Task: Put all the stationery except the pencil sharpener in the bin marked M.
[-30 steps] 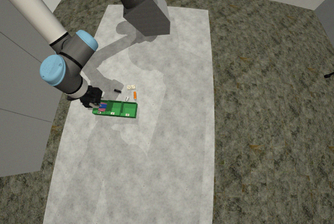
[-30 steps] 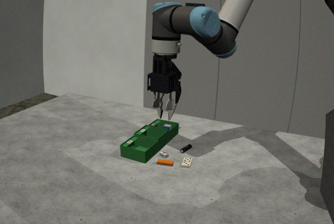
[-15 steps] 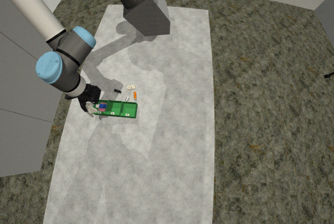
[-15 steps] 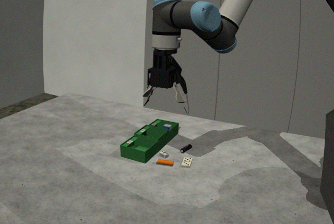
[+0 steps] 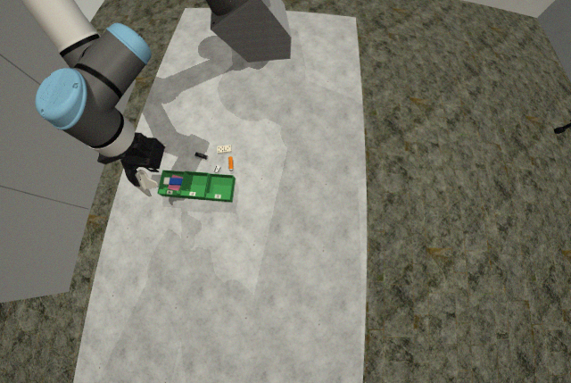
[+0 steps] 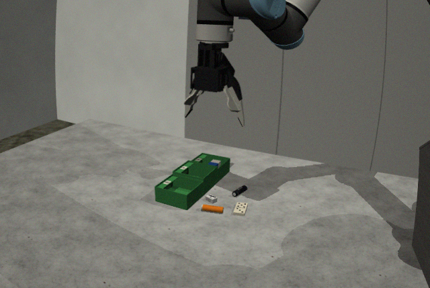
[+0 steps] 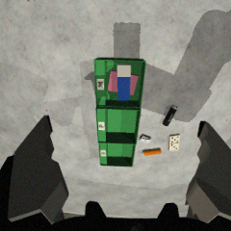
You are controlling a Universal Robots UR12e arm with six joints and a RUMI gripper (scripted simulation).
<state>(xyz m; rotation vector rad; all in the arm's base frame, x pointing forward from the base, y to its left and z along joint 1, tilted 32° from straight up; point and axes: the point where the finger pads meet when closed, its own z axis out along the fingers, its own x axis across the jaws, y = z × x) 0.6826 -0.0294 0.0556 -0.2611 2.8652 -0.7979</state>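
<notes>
Three green bins [image 5: 198, 197] [image 6: 173, 201] [image 7: 117, 155] stand upright, joined in a row; their small labels are too small to read. The end bin holds a blue-and-white eraser [image 5: 176, 180] [image 6: 214, 163] [image 7: 124, 88] lying on a flat pink item [image 7: 112, 82]. The other two bins look empty. My gripper [image 5: 142, 179] [image 6: 214, 118] is open and empty, hanging high above that end bin. Beside the bins lie a small grey-white sharpener-like piece [image 5: 216, 169] [image 6: 211, 198] [image 7: 144, 138] and an orange stick [image 5: 230, 162] [image 6: 212, 209] [image 7: 151, 152].
A black cylinder [image 5: 199, 155] [image 6: 239, 190] [image 7: 169, 115] and a cream domino [image 5: 224, 149] [image 6: 240, 208] [image 7: 174, 141] lie on the grey mat near the bins. A grey box on the arm's base [image 5: 251, 23] stands at the mat's far end.
</notes>
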